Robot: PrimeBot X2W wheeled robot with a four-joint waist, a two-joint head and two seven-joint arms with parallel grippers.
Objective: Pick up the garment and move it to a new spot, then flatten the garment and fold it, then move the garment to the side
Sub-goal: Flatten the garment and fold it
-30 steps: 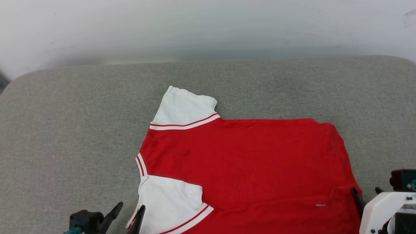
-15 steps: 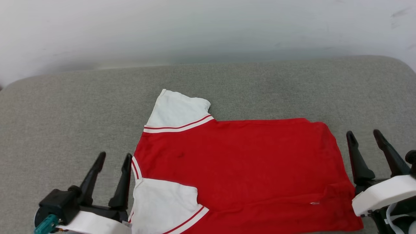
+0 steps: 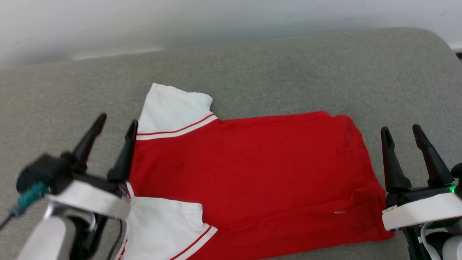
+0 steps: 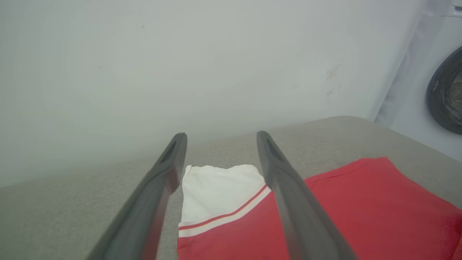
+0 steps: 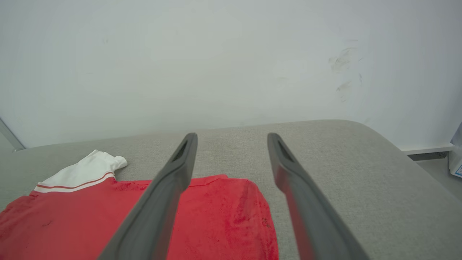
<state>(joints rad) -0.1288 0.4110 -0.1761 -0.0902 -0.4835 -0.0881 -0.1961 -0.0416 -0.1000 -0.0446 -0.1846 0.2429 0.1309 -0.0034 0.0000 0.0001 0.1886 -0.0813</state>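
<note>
The garment [image 3: 252, 169] is a red jersey with white short sleeves, lying spread flat on the grey padded surface [image 3: 288, 72]; collar end to the left, hem to the right. My left gripper [image 3: 117, 121] hovers open just left of the collar and far sleeve [image 3: 173, 110], nothing between its fingers. Beside the hem, off the cloth, my right gripper [image 3: 400, 129] stands open and empty. The left wrist view frames the far sleeve [image 4: 220, 191] between the fingers [image 4: 288, 191]. The right wrist view shows the hem corner [image 5: 231, 216] low between the fingers [image 5: 169, 195].
A pale wall [image 3: 180, 21] rises behind the padded surface. A washing machine door [image 4: 445, 97] shows at the right in the left wrist view. Bare grey padding lies behind the garment and to both sides; the surface's rounded right corner [image 5: 397, 151] drops to the floor.
Both grippers have risen into view and moved forward, the left to beside the collar, the right beside the hem. The head camera has tilted, shifting the whole picture. The garment lies as before.
</note>
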